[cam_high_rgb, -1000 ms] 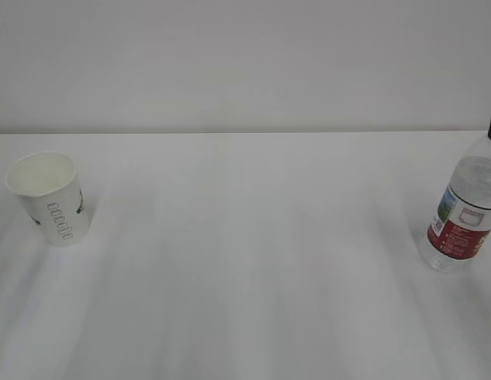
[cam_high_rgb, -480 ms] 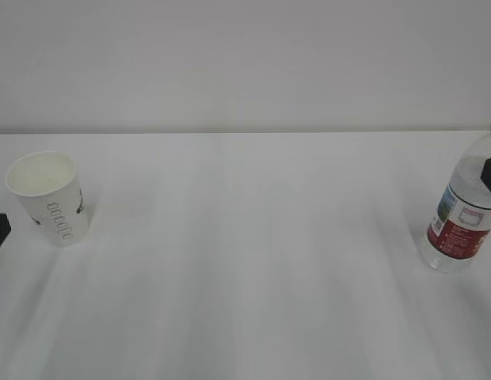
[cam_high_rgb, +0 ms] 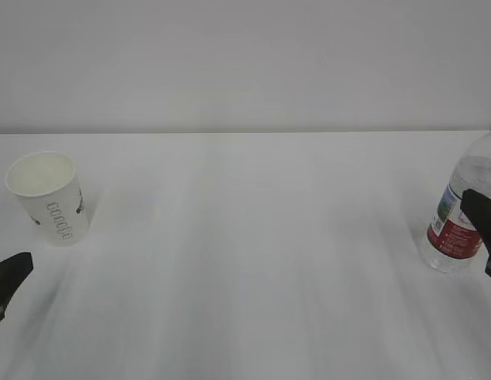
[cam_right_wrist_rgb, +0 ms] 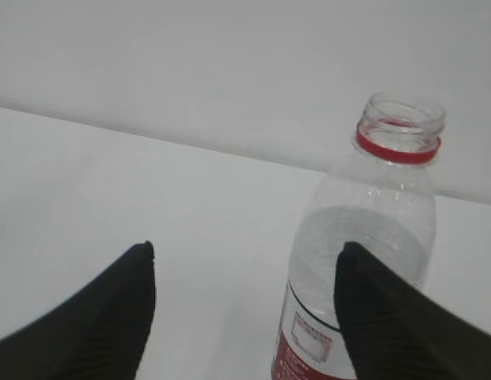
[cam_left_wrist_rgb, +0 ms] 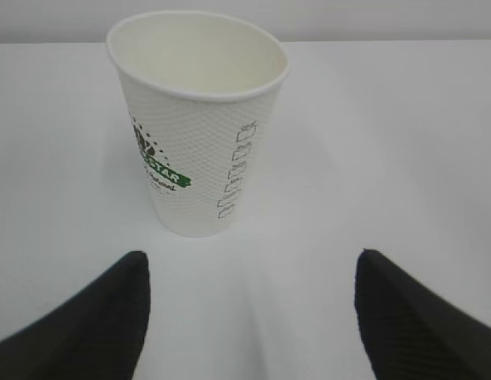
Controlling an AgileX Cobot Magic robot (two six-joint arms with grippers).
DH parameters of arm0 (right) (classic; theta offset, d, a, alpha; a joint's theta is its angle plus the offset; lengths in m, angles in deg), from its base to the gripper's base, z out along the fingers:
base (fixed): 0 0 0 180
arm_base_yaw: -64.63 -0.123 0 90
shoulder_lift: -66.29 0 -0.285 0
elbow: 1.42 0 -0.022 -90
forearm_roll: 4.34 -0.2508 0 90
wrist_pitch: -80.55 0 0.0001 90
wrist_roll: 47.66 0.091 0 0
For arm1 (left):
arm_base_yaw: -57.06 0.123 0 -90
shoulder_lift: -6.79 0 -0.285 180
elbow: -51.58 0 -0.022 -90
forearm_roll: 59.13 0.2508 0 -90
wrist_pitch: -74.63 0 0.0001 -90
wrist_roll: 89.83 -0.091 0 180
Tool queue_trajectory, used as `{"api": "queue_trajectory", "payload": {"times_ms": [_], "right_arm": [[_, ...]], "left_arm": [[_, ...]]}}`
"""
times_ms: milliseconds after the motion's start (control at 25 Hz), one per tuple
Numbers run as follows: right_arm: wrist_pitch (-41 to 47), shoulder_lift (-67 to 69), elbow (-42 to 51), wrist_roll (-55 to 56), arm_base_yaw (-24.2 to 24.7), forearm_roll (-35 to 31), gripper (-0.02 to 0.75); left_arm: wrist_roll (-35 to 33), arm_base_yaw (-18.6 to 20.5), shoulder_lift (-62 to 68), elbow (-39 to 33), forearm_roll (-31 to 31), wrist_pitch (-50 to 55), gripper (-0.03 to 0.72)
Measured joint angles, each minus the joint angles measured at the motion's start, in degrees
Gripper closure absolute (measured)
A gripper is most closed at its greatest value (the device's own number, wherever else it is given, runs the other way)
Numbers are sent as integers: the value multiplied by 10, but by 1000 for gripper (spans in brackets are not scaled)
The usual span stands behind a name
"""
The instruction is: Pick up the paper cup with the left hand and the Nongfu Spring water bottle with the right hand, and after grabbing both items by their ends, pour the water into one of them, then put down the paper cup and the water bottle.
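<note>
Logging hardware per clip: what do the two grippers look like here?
Only the fingers show. The left gripper has two black, matte fingers tapering to blunt tips, with fine ribbed texture on the inner faces. The right gripper looks the same: black wedge-shaped fingers with ribbing. No cables, plates or markings are in view.

Only fingertips of the robot are showing. The left hand [cam_left_wrist_rgb: 249,277] is appearing in its wrist view as 2 matte black fingers [cam_left_wrist_rgb: 87,324], each tapering to a rounded point, with a fine ribbed texture showing on the right one. The right hand [cam_right_wrist_rgb: 245,273] is looking the same: 2 black wedge-shaped fingers [cam_right_wrist_rgb: 404,324], the right one faintly ribbed. In the exterior view, each is showing as 1 dark blunt tip at the frame's edge [cam_high_rgb: 8,273] [cam_high_rgb: 485,226].
</note>
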Motion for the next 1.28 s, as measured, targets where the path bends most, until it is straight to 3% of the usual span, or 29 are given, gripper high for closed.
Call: {"api": "queue_trajectory", "payload": {"times_ms": [360,640,960,1280], "right_arm": [[-95,42,48,-32,0,-104,204],[-137,121,49,-38,0,-106,218],[-285,233,78,-39,0,-102,233],[-292,283,78,-39,0,-102,234]], "left_arm": [[0,0,0,0,1,-1,101],[0,0,0,0,1,-1,116],[0,0,0,1,1,-1,119],[0,0,0,5,1,-1,119]]}}
